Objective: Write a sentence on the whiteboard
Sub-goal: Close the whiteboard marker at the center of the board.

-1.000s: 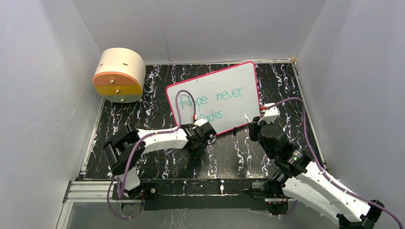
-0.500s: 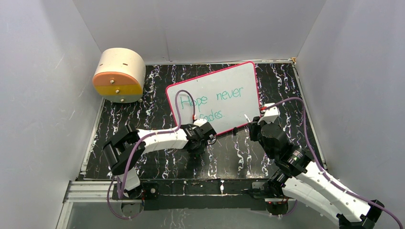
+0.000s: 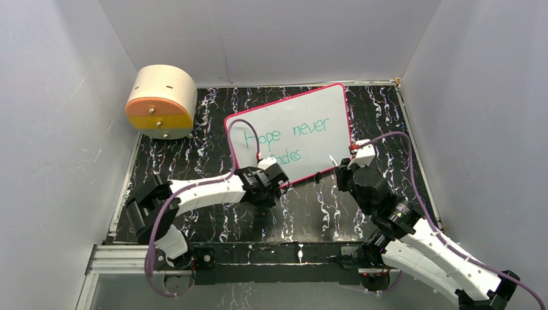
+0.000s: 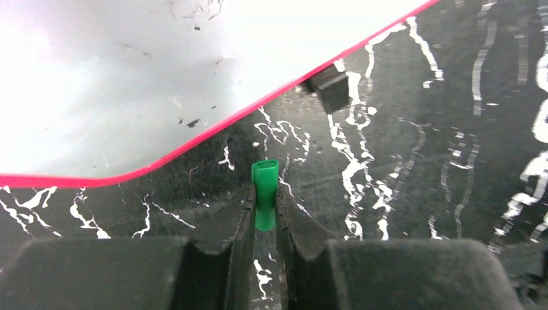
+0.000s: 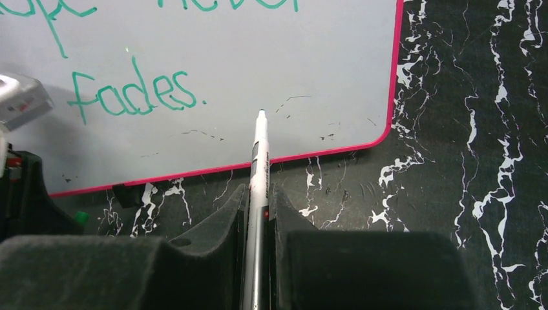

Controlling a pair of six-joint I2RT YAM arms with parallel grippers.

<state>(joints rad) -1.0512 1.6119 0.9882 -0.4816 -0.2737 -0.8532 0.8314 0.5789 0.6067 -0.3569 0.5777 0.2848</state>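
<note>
Since a second ago the left arm has swung its elbow out toward the tabletop's (image 3: 394, 135) left edge. It has raised the left end effector (image 4: 265, 192) slightly by the near edge of the whiteboard (image 3: 304, 123). Its fingers pinch a green pen cap (image 4: 264, 174) just off the pink rim. The whiteboard lies tilted at the far middle of the tabletop, bearing the sentence (image 3: 284, 139) "Hope never fades." The right arm reaches up from the near right corner, unmoved. There the right end effector (image 5: 258, 194) is clamped on a pen (image 5: 260, 145), whose tip is over the board near its lower right corner.
</note>
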